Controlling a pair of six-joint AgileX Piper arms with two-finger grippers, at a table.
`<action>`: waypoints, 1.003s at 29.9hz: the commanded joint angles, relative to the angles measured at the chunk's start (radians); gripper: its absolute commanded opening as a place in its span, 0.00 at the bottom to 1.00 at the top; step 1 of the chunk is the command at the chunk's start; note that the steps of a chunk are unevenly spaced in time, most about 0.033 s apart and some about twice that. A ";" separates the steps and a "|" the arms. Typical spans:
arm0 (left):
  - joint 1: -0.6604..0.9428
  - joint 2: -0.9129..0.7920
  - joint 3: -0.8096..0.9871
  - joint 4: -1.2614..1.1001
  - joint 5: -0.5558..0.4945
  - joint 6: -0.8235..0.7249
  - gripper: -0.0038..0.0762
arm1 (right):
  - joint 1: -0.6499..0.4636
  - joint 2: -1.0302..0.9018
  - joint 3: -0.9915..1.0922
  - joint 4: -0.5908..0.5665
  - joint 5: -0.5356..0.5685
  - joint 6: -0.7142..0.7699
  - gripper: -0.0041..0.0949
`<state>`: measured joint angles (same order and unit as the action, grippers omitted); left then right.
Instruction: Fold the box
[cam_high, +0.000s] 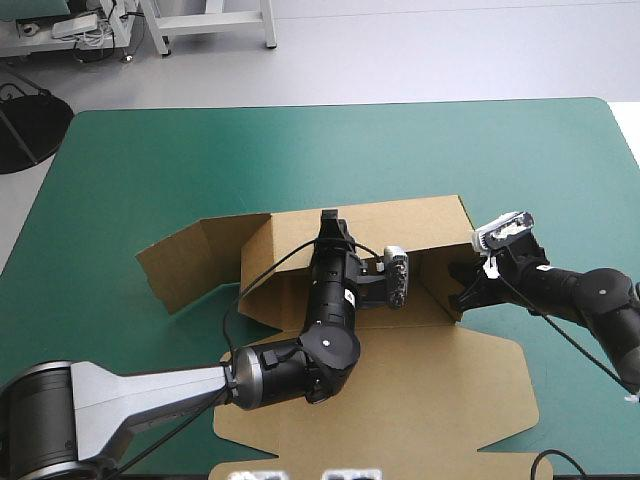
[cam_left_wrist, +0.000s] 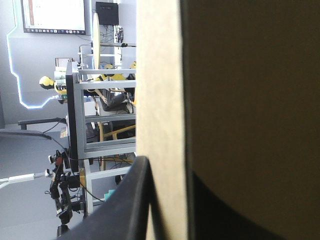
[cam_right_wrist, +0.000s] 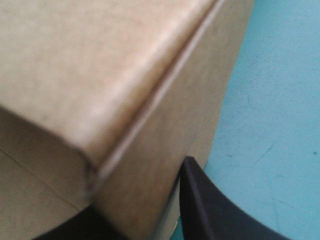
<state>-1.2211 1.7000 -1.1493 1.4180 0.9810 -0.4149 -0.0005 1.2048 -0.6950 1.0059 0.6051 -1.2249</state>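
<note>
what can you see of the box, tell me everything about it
The box is a cut sheet of brown board, half folded on the table. Its far wall stands raised, a side flap splays toward the table's left, and the wide lid panel lies flat nearest the robot. The left gripper pinches the far wall's top edge; the right gripper pinches the right wall.

Black arms (cam_high: 330, 300) (silver-grey base (cam_high: 150, 392)); left end effector (cam_high: 330, 222) black
</note>
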 joint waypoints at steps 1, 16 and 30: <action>-0.014 0.000 0.015 -0.170 -0.121 -0.008 0.34 | -0.002 0.014 -0.022 0.045 0.000 -0.020 0.03; -0.060 -0.002 0.013 0.115 -0.036 -0.060 0.66 | -0.002 0.014 -0.022 0.043 0.000 -0.026 0.03; -0.278 -0.028 0.013 0.226 0.196 -0.150 0.66 | -0.002 0.014 -0.022 0.041 0.000 -0.020 0.03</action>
<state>-1.4544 1.7341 -1.1193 1.5965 1.1197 -0.5486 -0.0014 1.2235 -0.6966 1.0391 0.5630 -1.2315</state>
